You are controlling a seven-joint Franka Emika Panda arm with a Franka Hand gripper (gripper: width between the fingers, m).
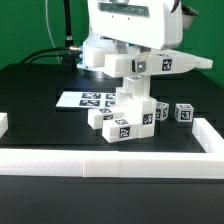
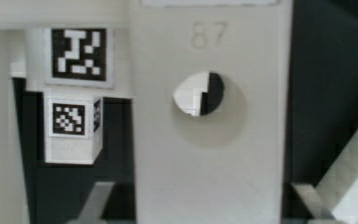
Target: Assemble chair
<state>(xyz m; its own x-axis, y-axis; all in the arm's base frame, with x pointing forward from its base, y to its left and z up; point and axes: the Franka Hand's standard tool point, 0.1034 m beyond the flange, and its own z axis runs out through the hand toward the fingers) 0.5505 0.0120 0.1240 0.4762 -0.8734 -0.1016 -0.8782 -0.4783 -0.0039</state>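
While the gripper (image 2: pixel 201 206) is pinching the wide white slab (image 1: pixel 165 64) between its two fingers (image 2: pixel 98 204), jaws drawn in against the part, the slab is hanging level above the black table (image 1: pixel 40 90). Its long axis is running sideways: the gripped end is sitting under the arm and the narrowing free end is pointing toward the exterior view's right. Marker tags are showing on the edge facing the camera. In the wrist view the slab's flat face is filling the middle, its long axis leading away from the fingers, with a round hole (image 2: pixel 197 92) in it. An upright post (image 1: pixel 130 100) is standing directly beneath the gripped end; contact with the slab cannot be told. The post is rising out of a cluster of tagged blocks (image 1: pixel 122 124) on the table. Two loose blocks (image 1: pixel 160 112) (image 1: pixel 184 112) are lying just to the exterior view's right. The marker board (image 1: pixel 88 100) is lying flat to the left, and the border wall (image 1: pixel 110 163) is running along the near edge.
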